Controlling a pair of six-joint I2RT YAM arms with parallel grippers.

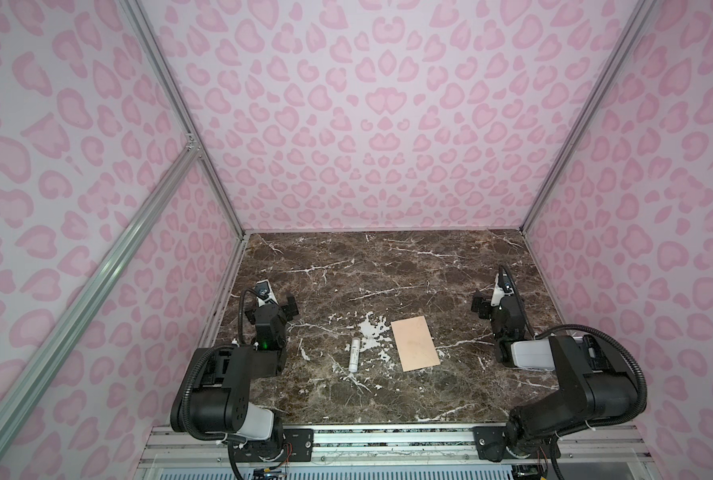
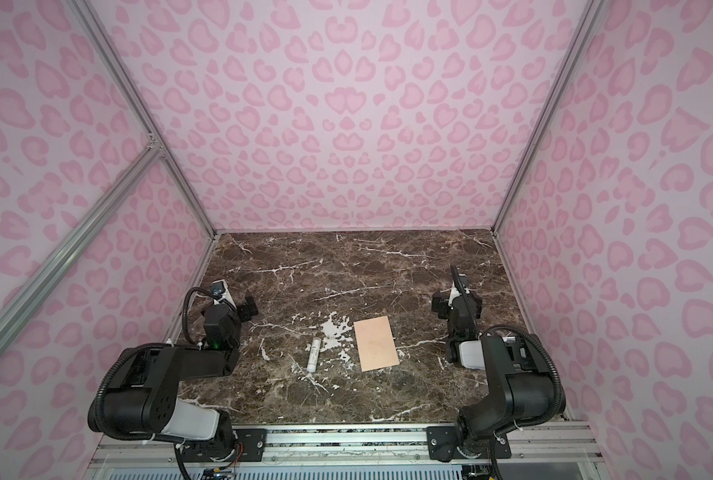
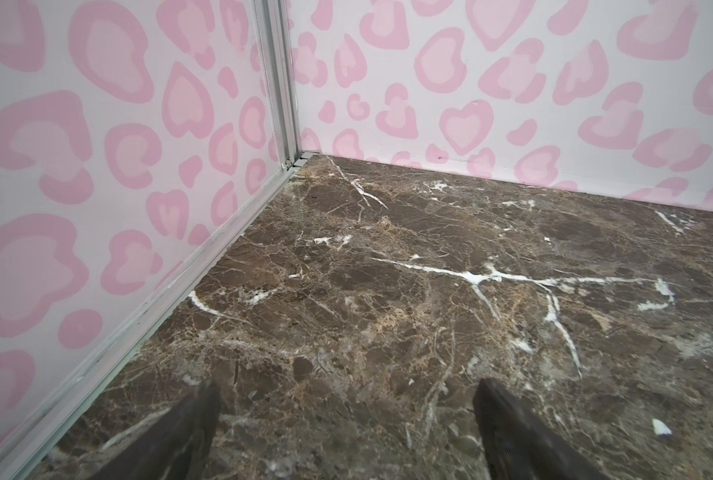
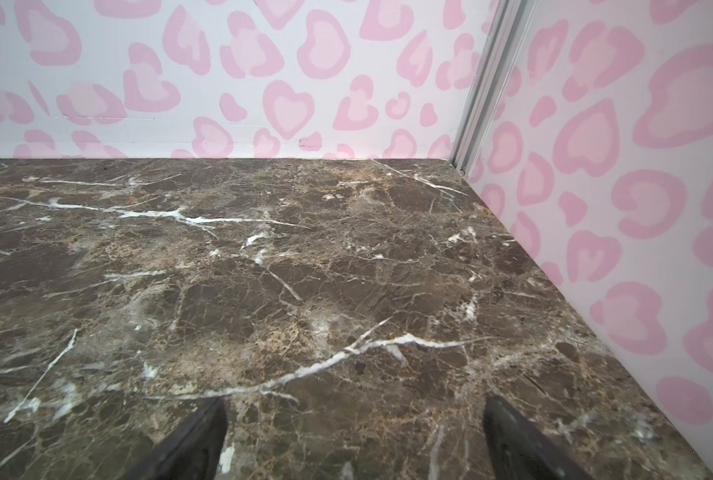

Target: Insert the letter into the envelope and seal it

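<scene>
peach envelope (image 1: 415, 343) lies flat on brown marble table (image 1: 388, 270), slightly right of centre in both top views, plain face up, long edges a little tilted, flap not visible. white glue stick (image 1: 353, 354) lies on its side near envelope's left edge, not touching. left gripper (image 3: 346, 390) by left wall, fingers (image 3: 197, 419) spread wide over bare marble, pinching nothing. right gripper (image 4: 355, 403) by right wall, likewise spread wide, empty. both well apart from envelope.

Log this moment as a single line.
left claw: open, empty | right claw: open, empty | envelope: flat on table, flap not showing | letter: not visible | glue stick: beside envelope, apart
</scene>
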